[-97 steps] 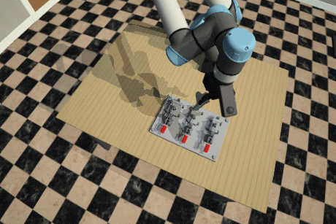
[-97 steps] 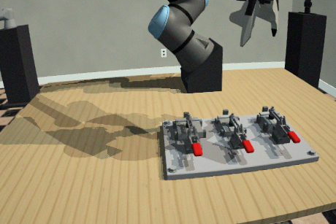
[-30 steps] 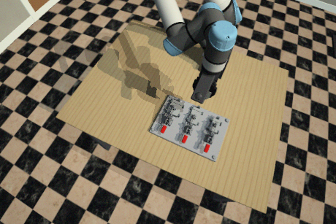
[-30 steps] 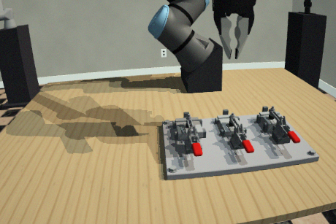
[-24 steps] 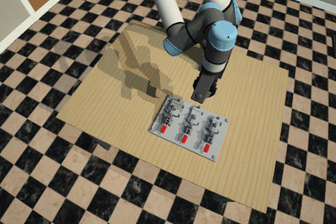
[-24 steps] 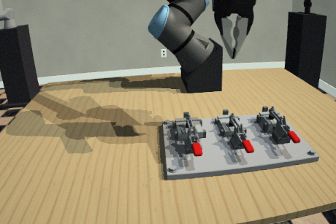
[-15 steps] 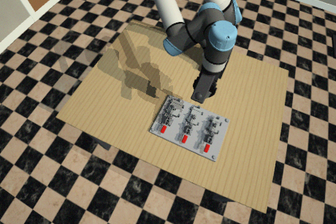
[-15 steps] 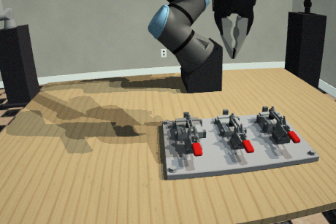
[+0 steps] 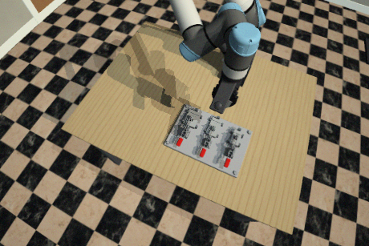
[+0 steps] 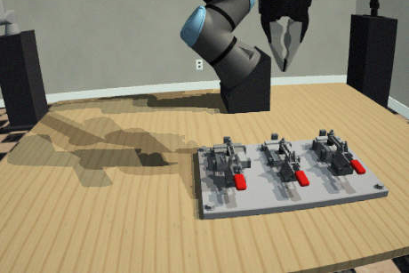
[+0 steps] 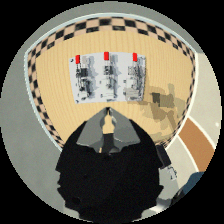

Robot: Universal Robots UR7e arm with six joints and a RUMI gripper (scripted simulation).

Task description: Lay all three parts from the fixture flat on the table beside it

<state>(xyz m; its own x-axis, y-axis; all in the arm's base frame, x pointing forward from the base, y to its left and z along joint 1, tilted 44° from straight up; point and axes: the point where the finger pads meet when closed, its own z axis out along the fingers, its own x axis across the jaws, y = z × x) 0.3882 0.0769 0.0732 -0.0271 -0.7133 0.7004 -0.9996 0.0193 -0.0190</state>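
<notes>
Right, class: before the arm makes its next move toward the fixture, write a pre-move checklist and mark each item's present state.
1. Claw carries nothing: ok, shut on nothing.
2. Claw open for a grasp: not ok.
3. Claw well above the fixture, touching nothing: ok.
4. All three clamp stations with red handles in view: ok.
5. Clamps released: cannot tell.
6. Parts already laid on the table: not ok, none seen there.

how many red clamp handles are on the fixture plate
3: one on the left clamp, one on the middle clamp, one on the right clamp, all along the plate's front side. None seem hidden.
</notes>
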